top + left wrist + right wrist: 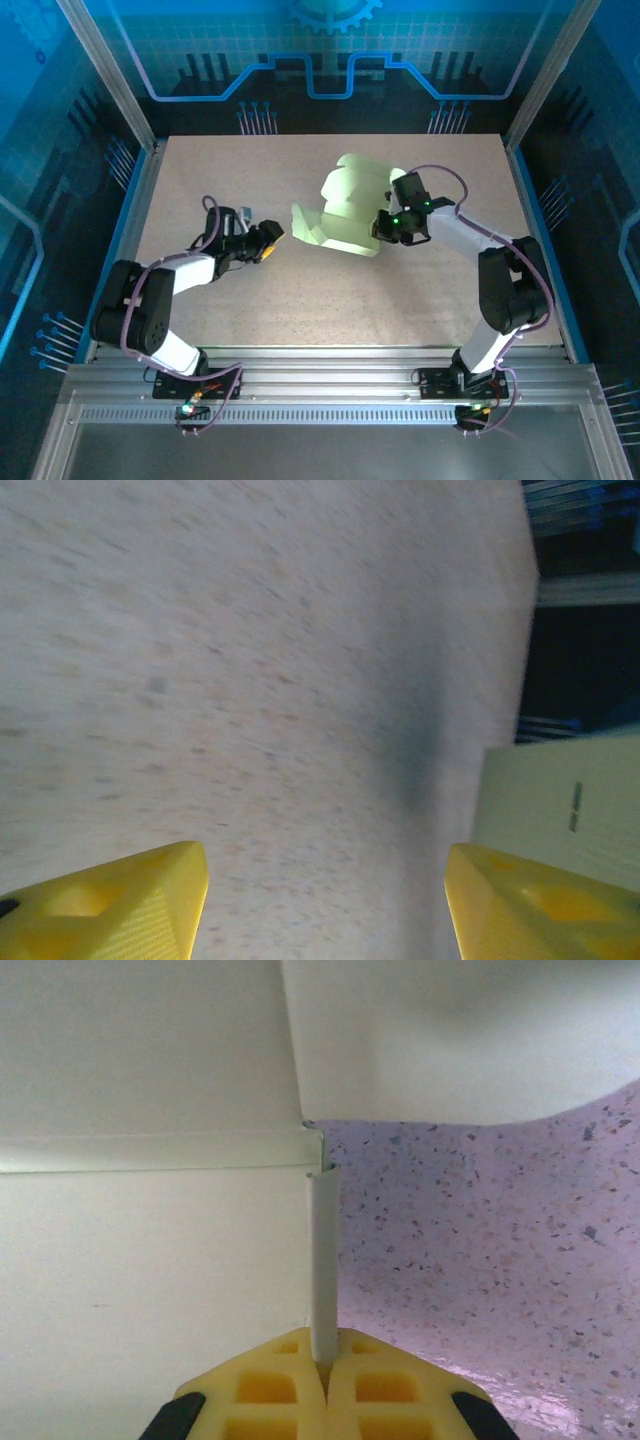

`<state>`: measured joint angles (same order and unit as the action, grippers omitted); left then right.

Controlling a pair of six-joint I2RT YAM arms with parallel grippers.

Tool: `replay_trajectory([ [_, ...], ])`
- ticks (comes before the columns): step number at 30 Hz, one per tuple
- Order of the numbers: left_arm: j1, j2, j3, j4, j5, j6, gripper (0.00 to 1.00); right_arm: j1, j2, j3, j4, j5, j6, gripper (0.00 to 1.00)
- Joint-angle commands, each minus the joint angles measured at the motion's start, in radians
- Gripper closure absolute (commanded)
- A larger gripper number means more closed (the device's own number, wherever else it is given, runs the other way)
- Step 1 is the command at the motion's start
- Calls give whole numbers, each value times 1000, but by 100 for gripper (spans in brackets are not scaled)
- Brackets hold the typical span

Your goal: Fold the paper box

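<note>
**Two grippers at one paper box (345, 205): right one pinching, left one gaping**

I am holding the paper box by its right side. My right gripper (323, 1358) is clamping shut on a thin upright edge of card, and the strip is rising straight out from between the yellow fingers (265, 1392). Left of that strip a broad pale panel is filling my wrist view. Above it a second panel is curving over the speckled surface (480, 1260).

From above, the box is sitting partly folded in the middle of the surface, a little toward the far side, with its panels lifting and bowing.

My left gripper (268, 240) is hovering just beside the box's left flap, apart from it as far as I can tell. Its jaws are standing wide with bare surface between them. In my left wrist view, a straight card edge is showing just past the finger on the right.

Plenty of bare surface is lying open on the near side of the box and out to the left. The box is sitting well apart from the surface's side edges.
</note>
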<state>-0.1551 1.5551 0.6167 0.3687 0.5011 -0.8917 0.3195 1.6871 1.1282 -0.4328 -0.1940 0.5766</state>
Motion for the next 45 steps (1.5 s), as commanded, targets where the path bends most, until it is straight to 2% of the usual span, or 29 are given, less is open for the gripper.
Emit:
replay_trajectory([
  [1,-30,37,0,225,123,-99,34,3,-30,-1,6,-33,-8,100],
  [4,-32,32,-17,274,128,-129,31,4,-24,4,1,-32,-10,100],
  [13,-64,31,11,255,150,-128,31,32,-6,24,-1,-26,-17,100],
  [22,-98,61,11,354,171,-191,31,40,13,39,-16,-15,-23,100],
  [26,-97,33,12,328,166,-180,31,56,33,56,-54,60,-38,100],
  [31,-106,26,37,212,157,-125,31,99,55,89,-92,150,-61,100],
  [45,-134,73,50,225,160,-139,32,135,71,134,-112,160,-78,100],
])
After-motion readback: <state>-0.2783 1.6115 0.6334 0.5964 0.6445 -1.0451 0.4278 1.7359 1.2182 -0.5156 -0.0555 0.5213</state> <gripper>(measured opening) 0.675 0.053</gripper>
